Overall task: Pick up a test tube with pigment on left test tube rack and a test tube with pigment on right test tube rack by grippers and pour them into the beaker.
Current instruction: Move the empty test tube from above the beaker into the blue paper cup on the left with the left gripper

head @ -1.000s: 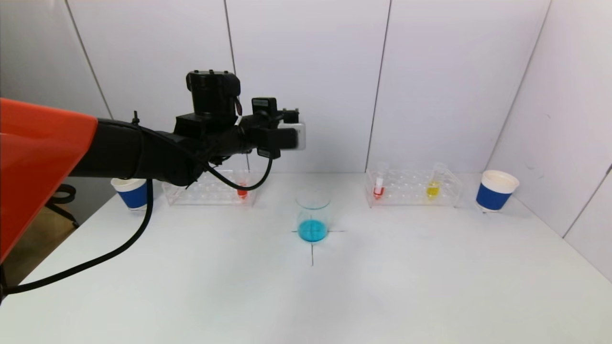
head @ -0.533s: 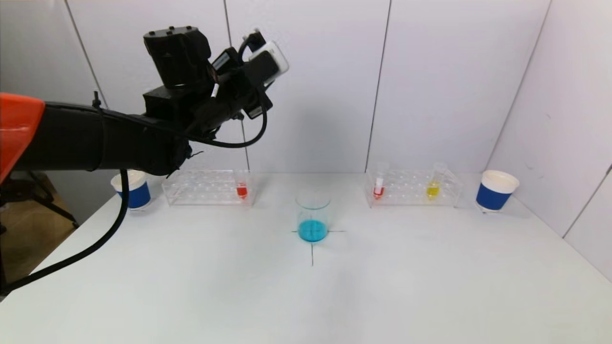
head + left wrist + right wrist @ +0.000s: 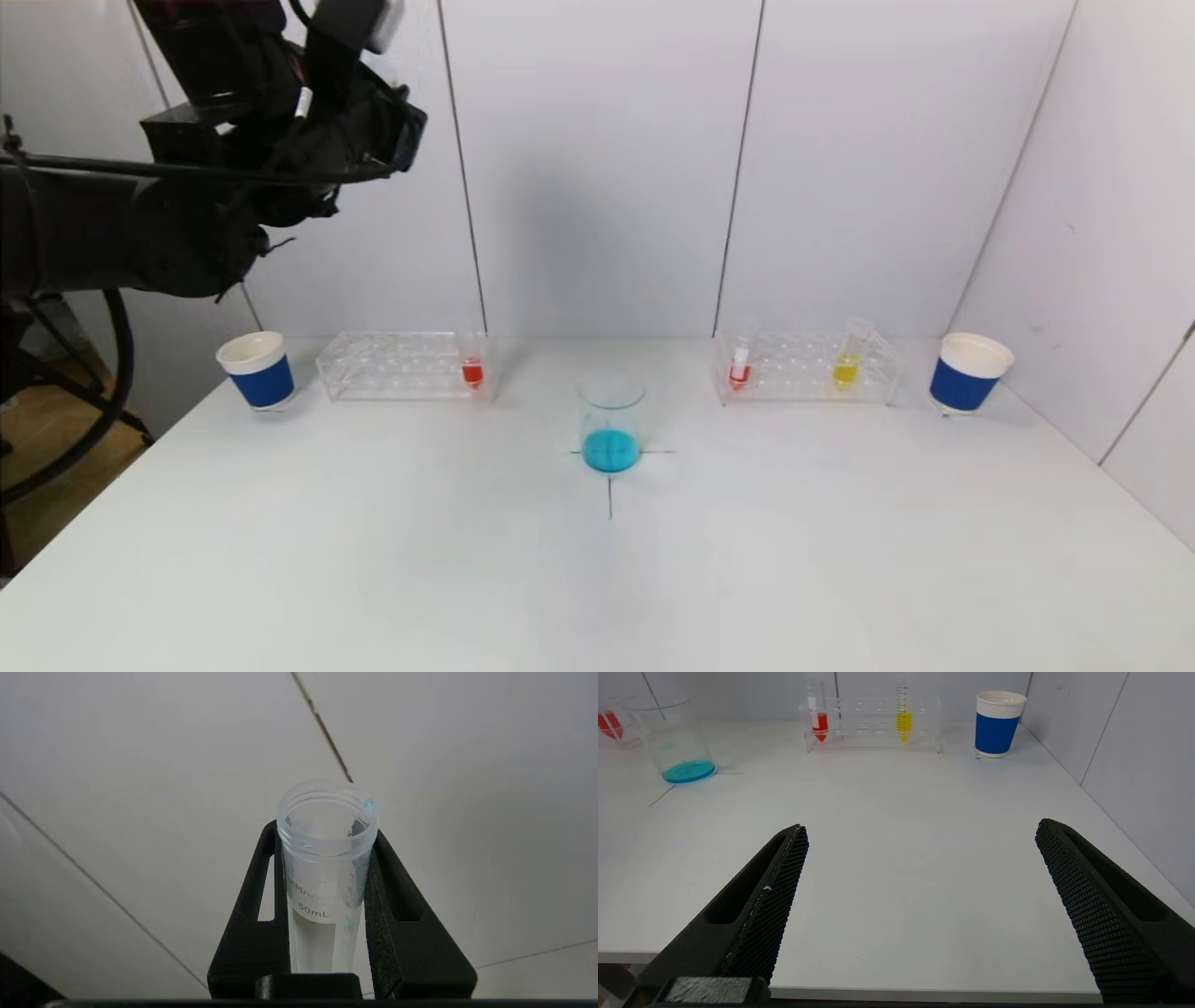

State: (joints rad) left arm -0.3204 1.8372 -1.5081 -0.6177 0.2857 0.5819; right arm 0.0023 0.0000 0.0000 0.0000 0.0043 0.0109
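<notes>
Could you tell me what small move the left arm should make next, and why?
Probably lower the left gripper toward the left rack to set down its test tube: the tube looks emptied, and blue liquid already sits in the beaker.

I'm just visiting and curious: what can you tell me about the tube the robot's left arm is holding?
The tube is clear plastic with a wide, ridged open mouth, printed volume marks and a "50mL" label. It looks emptied; only blue traces cling to the rim and inner wall. The left end effector is clamped on its sides, raised toward the wall panels.
</notes>
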